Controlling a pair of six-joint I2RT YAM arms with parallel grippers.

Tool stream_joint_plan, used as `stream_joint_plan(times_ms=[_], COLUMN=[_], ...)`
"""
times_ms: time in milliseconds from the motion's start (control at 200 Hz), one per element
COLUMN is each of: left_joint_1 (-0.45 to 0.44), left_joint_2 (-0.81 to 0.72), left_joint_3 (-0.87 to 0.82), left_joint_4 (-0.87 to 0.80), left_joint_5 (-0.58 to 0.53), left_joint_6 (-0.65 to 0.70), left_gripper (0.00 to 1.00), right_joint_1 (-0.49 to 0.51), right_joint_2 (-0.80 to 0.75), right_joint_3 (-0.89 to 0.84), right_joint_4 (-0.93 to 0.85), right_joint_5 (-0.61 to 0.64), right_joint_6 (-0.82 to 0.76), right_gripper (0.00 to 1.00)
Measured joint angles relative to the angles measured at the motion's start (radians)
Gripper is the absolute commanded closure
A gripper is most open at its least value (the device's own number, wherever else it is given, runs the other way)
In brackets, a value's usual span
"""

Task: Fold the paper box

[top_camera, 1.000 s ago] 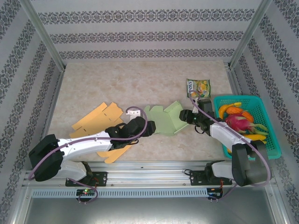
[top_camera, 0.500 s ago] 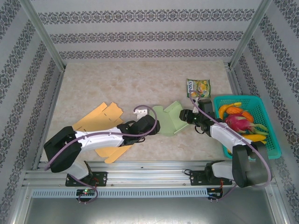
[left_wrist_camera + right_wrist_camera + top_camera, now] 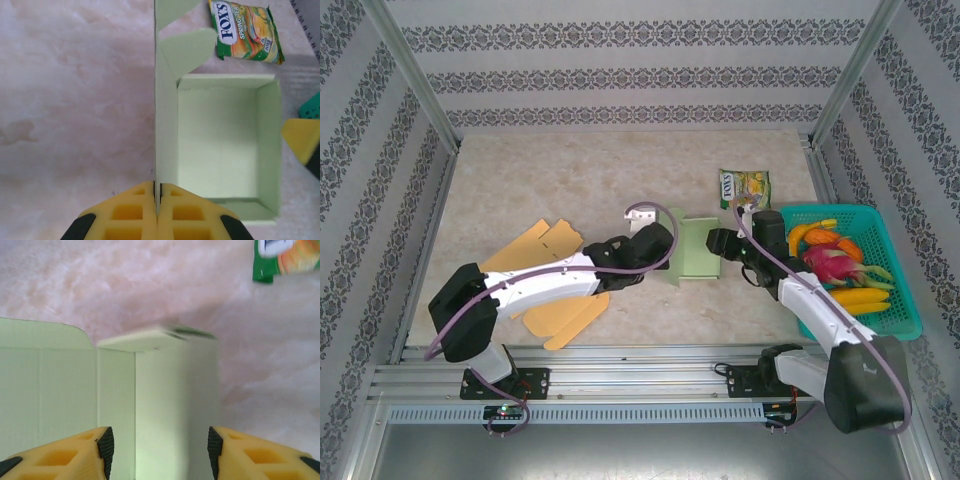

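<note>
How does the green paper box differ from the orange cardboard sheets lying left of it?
The green box has its walls standing up; the orange cardboard lies flat, unfolded. The left gripper is shut on one wall of the green box; the orange cardboard is ungripped. The box is pale green, the cardboard orange-tan. Both are cut paperboard on the table.

Right wrist view's edges cut off the snack packet (image 3: 286, 257) and paper box (image 3: 170, 405)
</note>
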Motion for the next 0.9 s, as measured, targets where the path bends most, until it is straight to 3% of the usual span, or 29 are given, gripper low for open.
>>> stream_joint_plan(times_ms=[40, 55, 65, 85, 365, 669, 899], left_joint_1=[0.0, 0.0, 0.0, 0.0, 0.0, 0.001, 0.013], left_joint_2=[0.003, 0.003, 0.003, 0.003, 0.003, -0.068, -0.1], left_joint_3=[0.031, 0.042, 0.049, 0.064, 0.179, 0.156, 0.13], left_joint_4=[-0.034, -0.048, -0.057, -0.078, -0.253, -0.252, -0.224], left_joint_5=[-0.014, -0.019, -0.024, -0.032, -0.145, -0.161, -0.083], left_joint_6=[0.027, 0.038, 0.045, 0.061, 0.297, 0.63, 0.85], left_gripper=[1.0, 1.0, 1.0, 1.0, 1.0, 1.0, 1.0], right_joint_1=[0.0, 0.0, 0.0, 0.0, 0.0, -0.003, -0.006], right_joint_2=[-0.026, -0.035, -0.04, -0.055, -0.238, -0.507, -0.438], right_joint_3=[0.014, 0.021, 0.024, 0.033, 0.071, -0.01, -0.06], right_joint_4=[-0.015, -0.021, -0.025, -0.033, -0.113, -0.051, 0.026], right_joint_5=[0.0, 0.0, 0.001, 0.0, 0.018, 0.131, 0.028], right_joint_6=[-0.013, -0.025, -0.028, -0.039, -0.088, -0.051, -0.051], right_gripper=[0.31, 0.22, 0.08, 0.03, 0.02, 0.02, 0.02])
